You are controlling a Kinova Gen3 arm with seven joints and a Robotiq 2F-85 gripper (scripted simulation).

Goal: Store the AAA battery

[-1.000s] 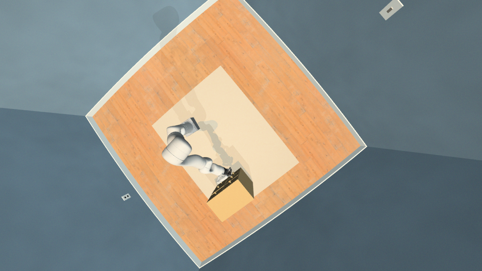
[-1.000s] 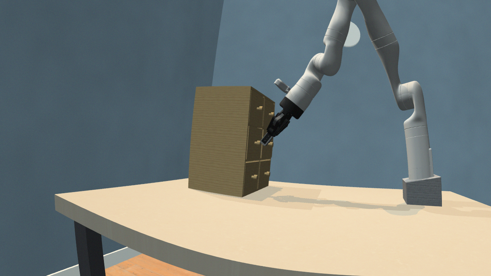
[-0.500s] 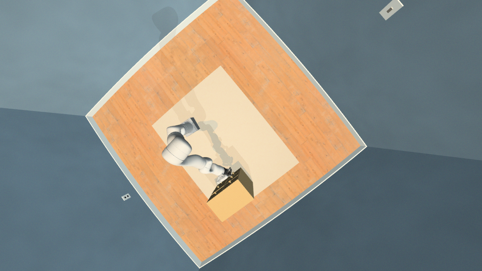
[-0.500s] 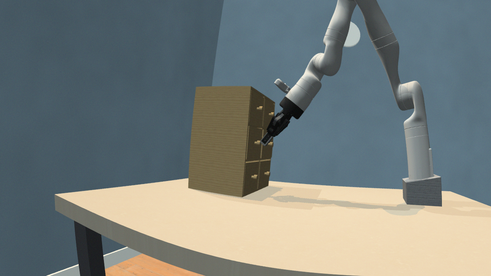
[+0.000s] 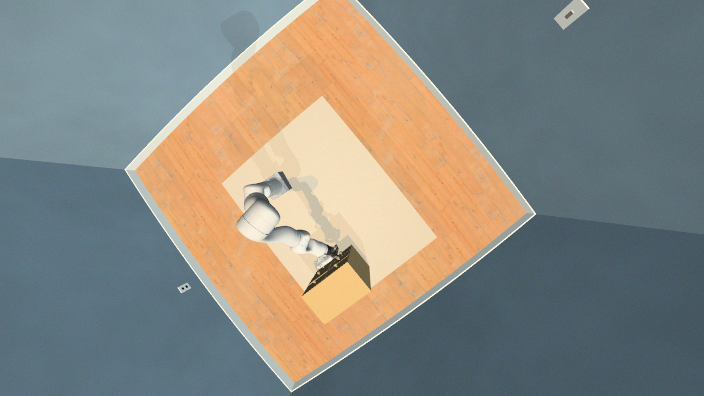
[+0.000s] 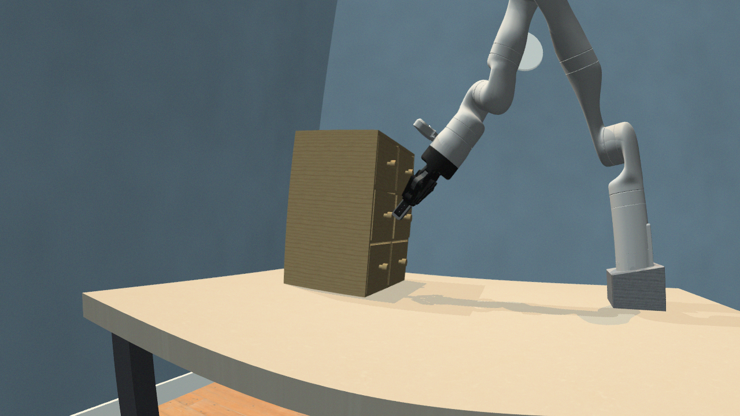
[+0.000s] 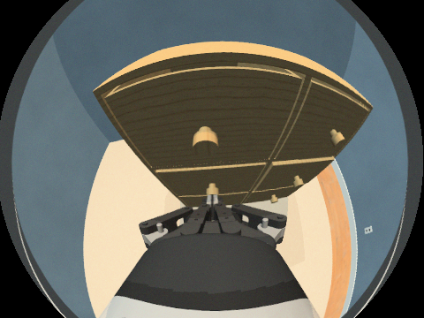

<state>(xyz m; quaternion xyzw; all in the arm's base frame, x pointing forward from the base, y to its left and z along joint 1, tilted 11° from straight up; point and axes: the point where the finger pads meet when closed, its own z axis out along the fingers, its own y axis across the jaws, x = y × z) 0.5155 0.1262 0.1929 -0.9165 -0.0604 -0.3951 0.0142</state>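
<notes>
The gripper [image 5: 333,251] [image 6: 397,213] [image 7: 213,200] has its fingers pressed together on nothing, tips slanting down just beside a middle-row knob [image 6: 387,214] [image 7: 212,189]; whether they touch it I can't quite tell from here. Around the tips, the middle drawer [image 6: 383,230] [image 7: 199,178] sits nearly flush with its neighbours, so I'd judge this to be a push to shut it, close to its end. Above the fingers is the upper knob [image 6: 391,163] [image 7: 205,138], fixed to a drawer that looks shut too. Behind it all stands the chest [image 5: 337,292] [image 6: 330,212] [image 7: 221,47], upright on the table [image 5: 364,162] [image 6: 362,336] [image 7: 106,199] that spreads below and behind the gripper. The loose battery shows in none of the views; it isn't in the fingers, and I can't say whether it is in a drawer or hidden on the table. Pushing on once the drawer has bottomed out could slide the whole chest back or tilt it, and an off-centre shove could twist it. The slanted fingers might slip past the knob, then snag it while backing off and draw the loose tray out. A careless lift could catch the upper knob as well.
</notes>
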